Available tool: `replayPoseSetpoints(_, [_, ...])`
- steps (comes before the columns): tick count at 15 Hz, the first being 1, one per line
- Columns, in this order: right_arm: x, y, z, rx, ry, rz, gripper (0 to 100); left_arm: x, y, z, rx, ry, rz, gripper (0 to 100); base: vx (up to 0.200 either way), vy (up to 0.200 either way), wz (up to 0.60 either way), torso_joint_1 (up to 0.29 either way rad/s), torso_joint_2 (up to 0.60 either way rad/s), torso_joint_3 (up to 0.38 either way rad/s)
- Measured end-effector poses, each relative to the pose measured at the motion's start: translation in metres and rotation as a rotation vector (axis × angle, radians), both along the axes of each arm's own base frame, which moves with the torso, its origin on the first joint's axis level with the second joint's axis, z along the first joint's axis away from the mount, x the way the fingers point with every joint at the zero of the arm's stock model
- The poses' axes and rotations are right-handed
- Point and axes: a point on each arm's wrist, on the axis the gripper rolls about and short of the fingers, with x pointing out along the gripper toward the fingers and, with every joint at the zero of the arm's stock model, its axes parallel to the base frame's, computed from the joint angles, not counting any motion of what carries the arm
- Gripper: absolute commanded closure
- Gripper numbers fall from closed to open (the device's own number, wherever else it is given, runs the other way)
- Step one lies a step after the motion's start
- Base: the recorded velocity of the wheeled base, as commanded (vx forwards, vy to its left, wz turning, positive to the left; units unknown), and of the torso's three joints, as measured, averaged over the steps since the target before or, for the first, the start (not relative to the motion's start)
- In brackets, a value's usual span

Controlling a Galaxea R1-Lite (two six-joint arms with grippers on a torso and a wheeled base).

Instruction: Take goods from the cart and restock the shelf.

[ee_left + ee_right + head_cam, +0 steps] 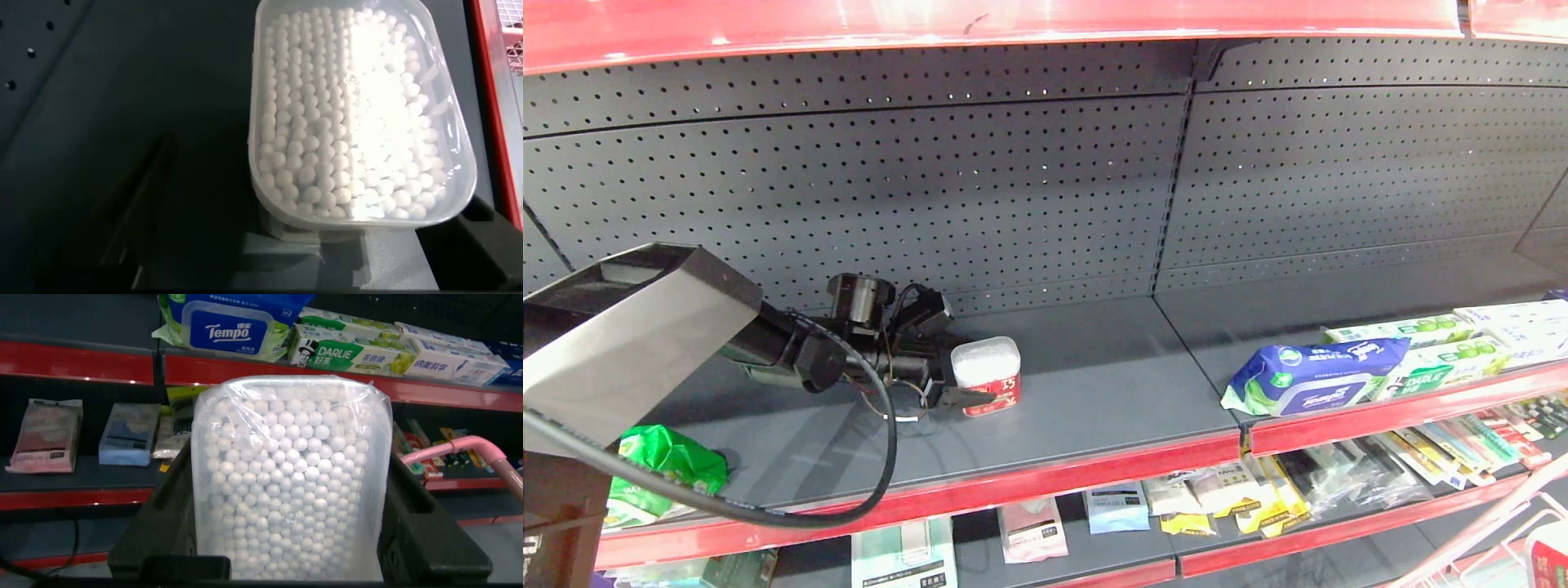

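Observation:
A clear box of cotton swabs point(986, 357) with a red label stands upright on the grey shelf board point(1094, 392). My left gripper point(977, 382) is around it and open. In the left wrist view the box point(359, 114) lies close to one finger point(482, 241), while the other finger point(139, 220) stands well apart from it. My right gripper point(292, 461) is shut on a second, plastic-wrapped box of cotton swabs point(290, 531), held in front of the lower shelves.
Wet-wipe packs point(1311, 374) and toothpaste boxes point(1445, 347) line the shelf's right part. A green bag point(666, 465) lies at the left front. Small packets point(1115, 506) fill the lower shelf. The pink cart point(1494, 531) stands at the lower right.

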Motion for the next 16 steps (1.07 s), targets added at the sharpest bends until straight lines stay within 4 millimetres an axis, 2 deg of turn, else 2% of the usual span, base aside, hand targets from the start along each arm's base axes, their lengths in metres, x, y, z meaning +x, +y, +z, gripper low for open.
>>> replayPoseSetpoints(16, [0.0, 0.0, -0.001, 0.0, 0.006, 0.0, 100, 0.003, -0.016, -0.002, -0.01, 0.01, -0.022, 0, 0.0, 0.0, 0.0, 0.0, 0.0, 0.0])
